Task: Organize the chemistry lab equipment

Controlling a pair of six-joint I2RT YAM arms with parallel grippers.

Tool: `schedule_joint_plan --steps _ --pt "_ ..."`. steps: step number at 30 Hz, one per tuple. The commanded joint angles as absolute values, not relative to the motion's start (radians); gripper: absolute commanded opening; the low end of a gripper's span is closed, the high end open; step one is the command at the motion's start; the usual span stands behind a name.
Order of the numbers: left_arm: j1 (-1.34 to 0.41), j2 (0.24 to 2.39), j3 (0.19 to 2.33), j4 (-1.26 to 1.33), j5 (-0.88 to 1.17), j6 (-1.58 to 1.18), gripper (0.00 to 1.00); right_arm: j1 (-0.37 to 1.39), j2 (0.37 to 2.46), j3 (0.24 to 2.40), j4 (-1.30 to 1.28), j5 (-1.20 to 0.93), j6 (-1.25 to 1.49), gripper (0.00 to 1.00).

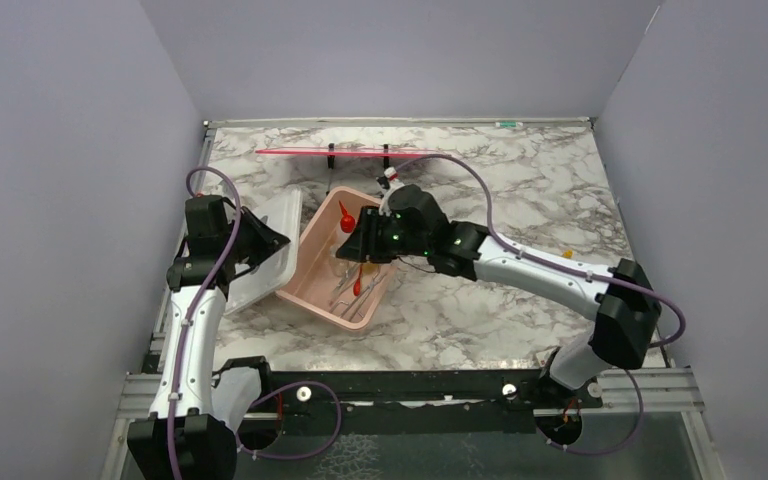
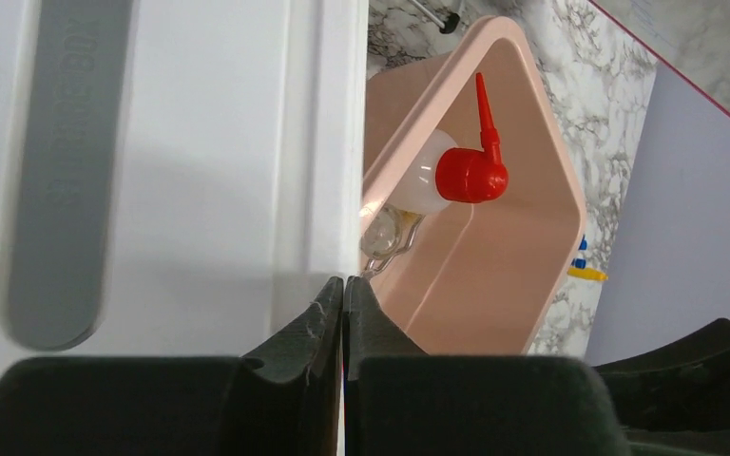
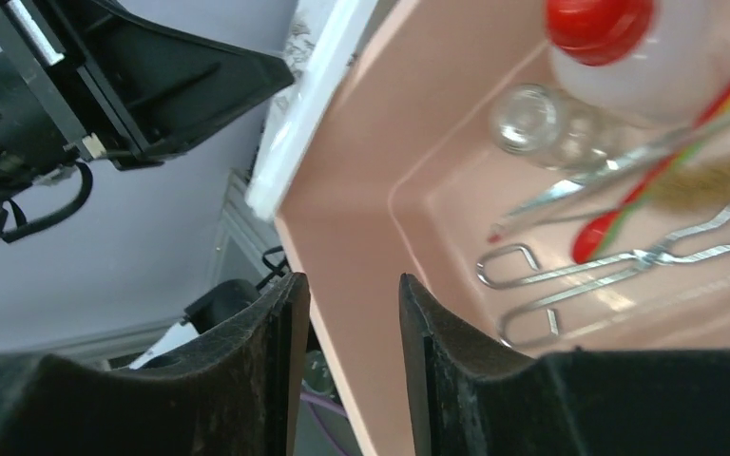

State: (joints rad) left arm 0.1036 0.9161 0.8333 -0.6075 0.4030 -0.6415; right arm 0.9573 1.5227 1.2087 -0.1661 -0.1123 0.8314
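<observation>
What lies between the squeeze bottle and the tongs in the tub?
A thin metal rod and a red-tipped stick, seen in the right wrist view.

A marbled desk (image 1: 530, 180) carries a pink tub (image 1: 306, 262), set at a slant near the middle. A white lid (image 1: 258, 286) lies touching its left wall, with the left tool (image 1: 263, 240) over the lid. The right tool (image 1: 362, 236) hangs over the tub's far end, beside a red-nozzled bottle (image 1: 347, 218). Metal tongs (image 1: 343, 292) lie in the near end. A thin pink strip (image 1: 345, 152) stands on two black holders at the back.
</observation>
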Motion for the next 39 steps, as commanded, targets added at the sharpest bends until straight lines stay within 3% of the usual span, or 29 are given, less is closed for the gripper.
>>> schedule_joint_plan --steps 1,5,9,12,14,18,39 --pt "0.104 0.892 0.833 -0.572 0.44 -0.655 0.05 1.002 1.654 1.316 -0.084 -0.104 0.947 0.47" --pt "0.104 0.895 0.812 -0.562 0.443 -0.654 0.05 1.044 1.74 1.392 -0.066 -0.08 0.997 0.55" --pt "0.105 0.911 0.814 -0.567 0.376 -0.605 0.06 1.077 1.803 1.476 -0.132 0.018 0.972 0.56" --pt "0.106 0.94 0.869 -0.599 0.261 -0.542 0.18 1.085 1.79 1.446 -0.121 0.077 0.958 0.55" --pt "0.106 0.965 0.897 -0.614 0.188 -0.504 0.32 1.086 1.77 1.417 -0.108 0.107 0.946 0.55" --pt "0.106 1.025 0.907 -0.616 0.093 -0.449 0.45 1.088 1.717 1.365 -0.098 0.159 0.923 0.51" --pt "0.104 1.412 0.801 -0.521 0.188 -0.343 0.5 1.088 1.544 1.227 -0.017 0.269 0.823 0.47"
